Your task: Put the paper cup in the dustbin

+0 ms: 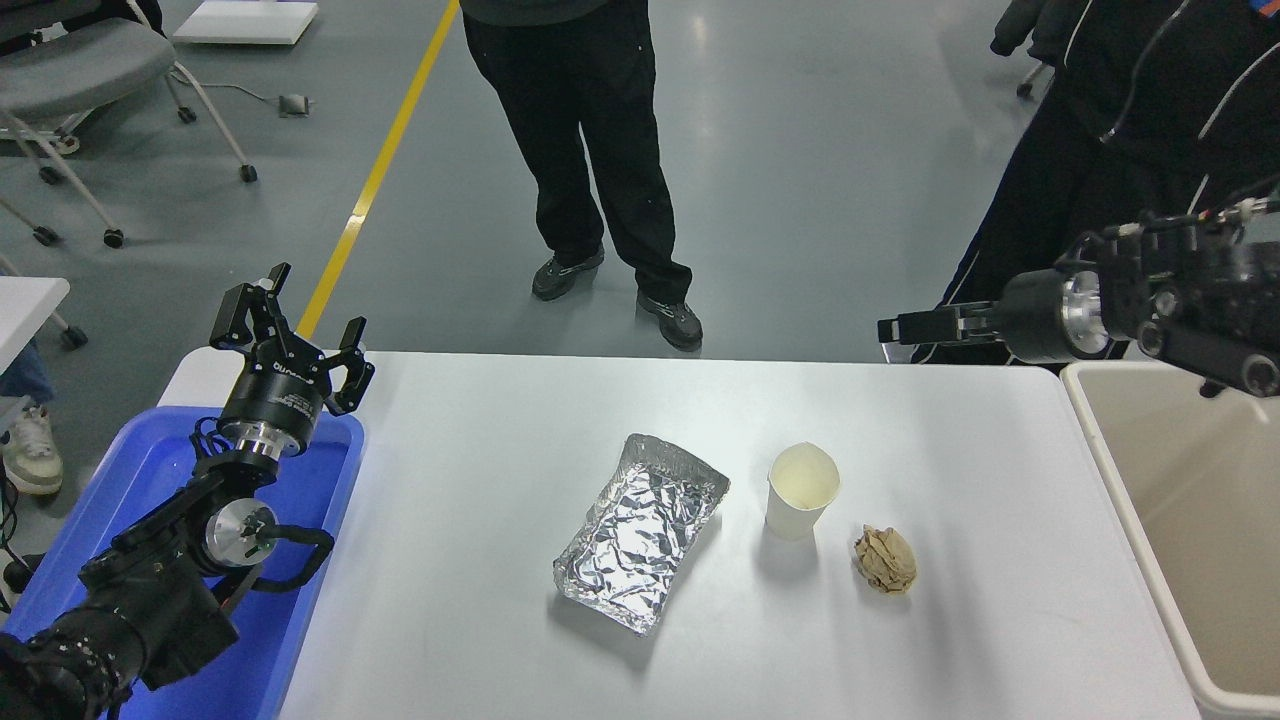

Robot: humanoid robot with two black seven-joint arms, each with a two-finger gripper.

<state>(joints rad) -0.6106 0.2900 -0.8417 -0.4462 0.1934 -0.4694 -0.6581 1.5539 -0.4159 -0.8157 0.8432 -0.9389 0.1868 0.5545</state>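
Note:
The paper cup stands upright and empty on the white table, right of centre. The beige dustbin stands at the table's right end, partly cut off by the picture edge. My right gripper points left, level with the table's far edge, above and behind the cup and just left of the bin. It is seen side-on and holds nothing. My left gripper is open and empty, parked over the blue tray at the lower left.
A crinkled foil tray lies left of the cup. A crumpled brown paper ball lies to its right. A blue plastic tray sits under my left arm. Two people stand at the far side.

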